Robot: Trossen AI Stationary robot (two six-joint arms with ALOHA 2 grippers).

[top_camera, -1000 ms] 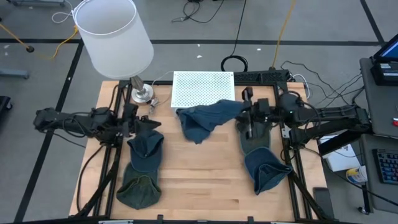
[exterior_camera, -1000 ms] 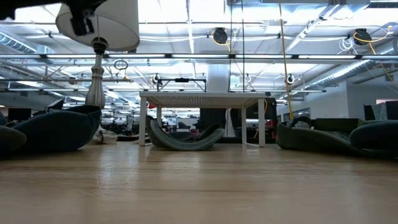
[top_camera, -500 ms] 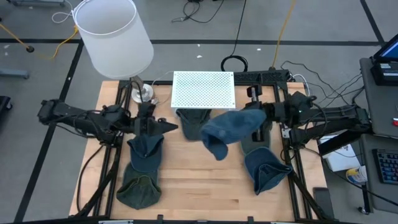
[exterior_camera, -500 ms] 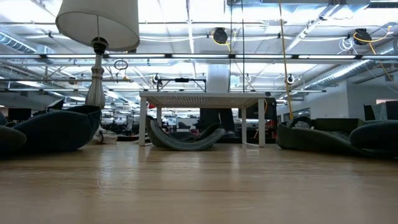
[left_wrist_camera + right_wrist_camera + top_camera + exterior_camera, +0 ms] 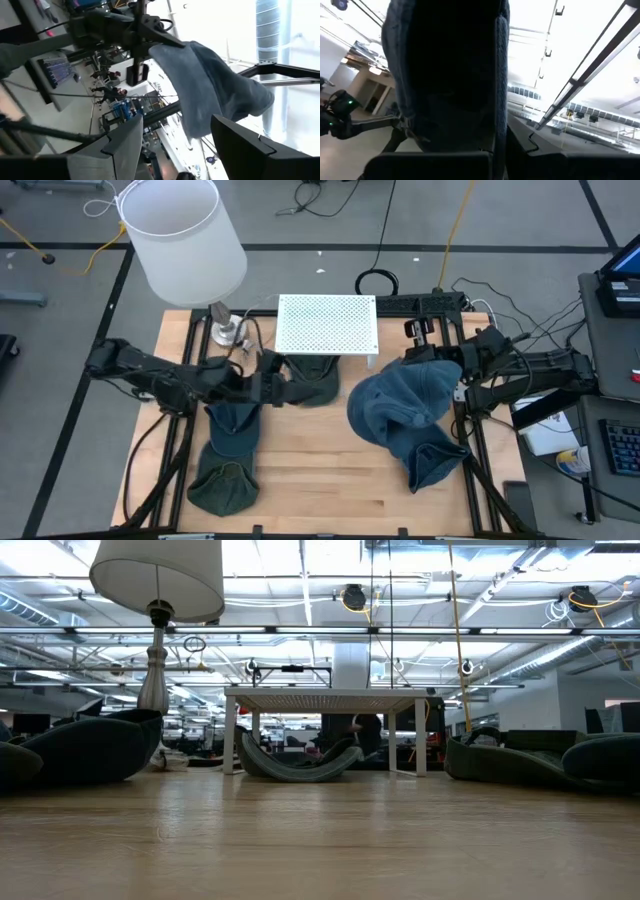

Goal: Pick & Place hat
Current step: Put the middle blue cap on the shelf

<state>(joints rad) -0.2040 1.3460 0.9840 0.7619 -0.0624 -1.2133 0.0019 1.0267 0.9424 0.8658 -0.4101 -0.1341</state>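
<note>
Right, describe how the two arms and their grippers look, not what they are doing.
Both arms are dark, nearly black, built from slim jointed segments with thin cables running along them. The left gripper and the right gripper match that dark finish. In the left wrist view its fingers are flat, angular dark plates with pale edges. No coloured markings show on either arm.

A perforated stand [image 5: 327,323] sits at the table's [image 5: 310,470] back centre, a lamp [image 5: 185,240] at its back left corner. One hat [image 5: 310,383] lies under the stand (partly hidden). Hat piles lie left [image 5: 228,450] and right [image 5: 432,460]; another hat [image 5: 400,405] hangs right of centre.
</note>
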